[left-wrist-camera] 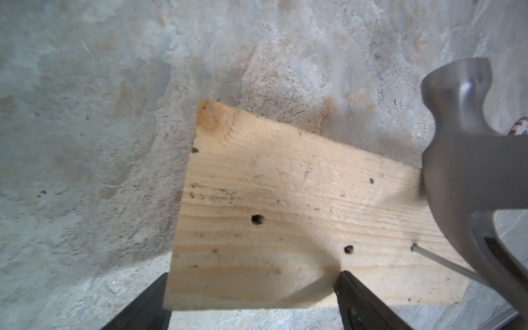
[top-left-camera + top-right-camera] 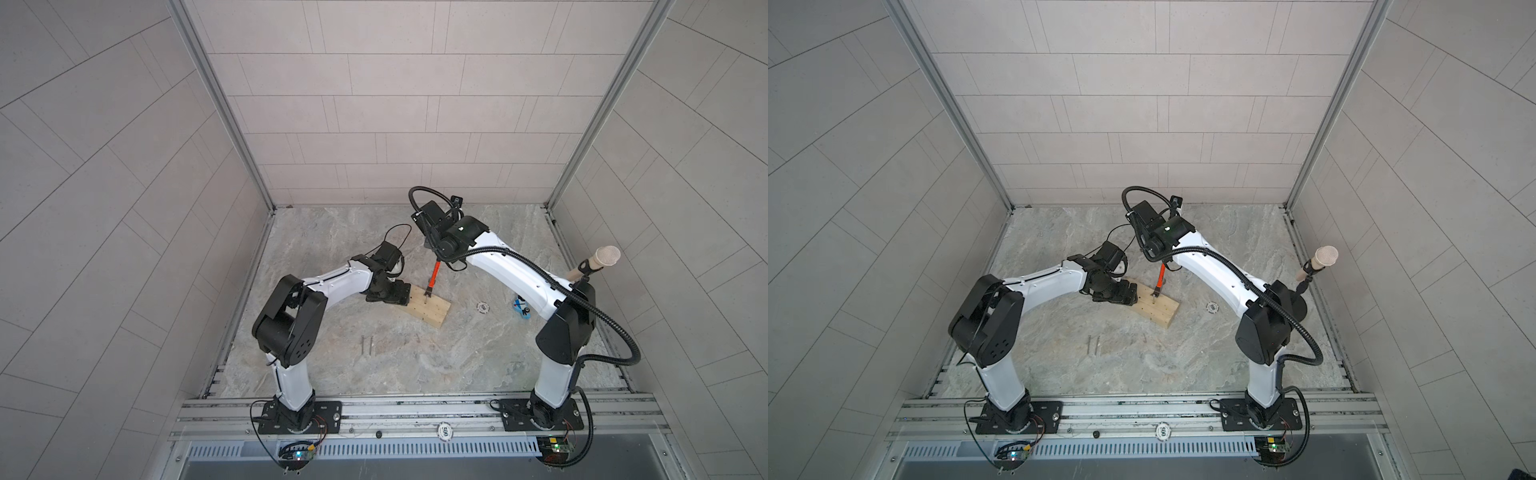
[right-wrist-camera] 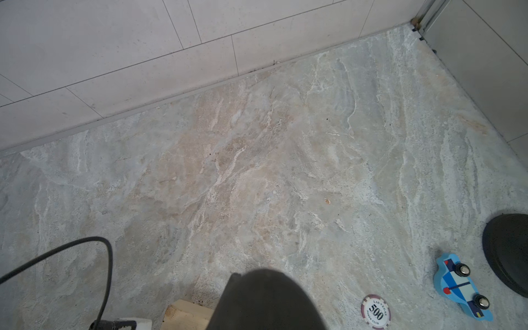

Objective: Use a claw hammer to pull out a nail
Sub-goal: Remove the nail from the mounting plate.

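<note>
Left of centre in a top view, two loose nails [image 2: 367,345] lie on the stone tabletop [image 2: 415,374], apart from the work. Up and right of them, the left gripper [image 2: 402,296] sits at the end of the wooden block [image 2: 432,313] with its jaws spread wide. In the left wrist view one finger [image 1: 143,305] stands beside the block's edge and the other's tip rests on its top face, so it seems to pin the block down rather than clamp it.

Further right, the claw hammer [image 2: 434,274] slopes down to the block. At the right edge of the left wrist view its forked claw is hooked around the nail [image 1: 440,261], whose shank leans out of its hole. The right gripper [image 2: 436,253] is closed tight on the black handle end.

The levering step looks to be in hand. The next move calls for rocking the handle over the head while the block stays pressed flat.

Lower right in the right wrist view, a poker chip [image 3: 375,308] reads "LAS VEGAS 500 POKER CLUB". A second chip [image 2: 444,430] on the front rail shows "500".
</note>
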{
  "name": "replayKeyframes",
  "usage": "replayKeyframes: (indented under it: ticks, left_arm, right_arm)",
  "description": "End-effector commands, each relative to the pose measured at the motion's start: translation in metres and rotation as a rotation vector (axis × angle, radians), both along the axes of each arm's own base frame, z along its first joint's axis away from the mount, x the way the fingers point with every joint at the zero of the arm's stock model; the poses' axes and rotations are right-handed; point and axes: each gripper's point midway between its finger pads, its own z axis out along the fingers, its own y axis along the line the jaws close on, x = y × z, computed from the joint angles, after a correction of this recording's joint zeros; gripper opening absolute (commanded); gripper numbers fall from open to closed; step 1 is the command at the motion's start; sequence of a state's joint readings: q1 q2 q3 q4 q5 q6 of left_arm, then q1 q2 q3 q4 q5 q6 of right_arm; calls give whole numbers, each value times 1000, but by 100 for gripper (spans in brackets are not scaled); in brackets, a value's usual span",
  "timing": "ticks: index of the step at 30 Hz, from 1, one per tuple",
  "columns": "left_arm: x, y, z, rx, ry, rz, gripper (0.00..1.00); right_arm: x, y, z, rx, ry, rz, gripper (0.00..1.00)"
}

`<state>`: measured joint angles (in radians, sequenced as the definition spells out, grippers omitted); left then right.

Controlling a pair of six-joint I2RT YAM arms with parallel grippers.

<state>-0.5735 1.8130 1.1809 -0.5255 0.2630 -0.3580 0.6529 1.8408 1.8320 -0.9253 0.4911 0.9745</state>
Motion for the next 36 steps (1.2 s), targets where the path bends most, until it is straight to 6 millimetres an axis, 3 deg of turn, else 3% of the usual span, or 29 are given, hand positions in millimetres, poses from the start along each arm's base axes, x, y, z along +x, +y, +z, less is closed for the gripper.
replayKeyframes:
  ticks: [1,18,36]
  left_arm:
    - [-32,23,-44,162,116,-55,91]
    - [-41,25,-53,250,109,-113,91]
    - [-79,54,-109,513,189,-194,91]
  right_arm:
    - [-1,-20,-18,-6,80,-64,0]
    - [14,-25,-39,12,202,-51,0]
    - [33,-44,-55,104,245,-73,0]
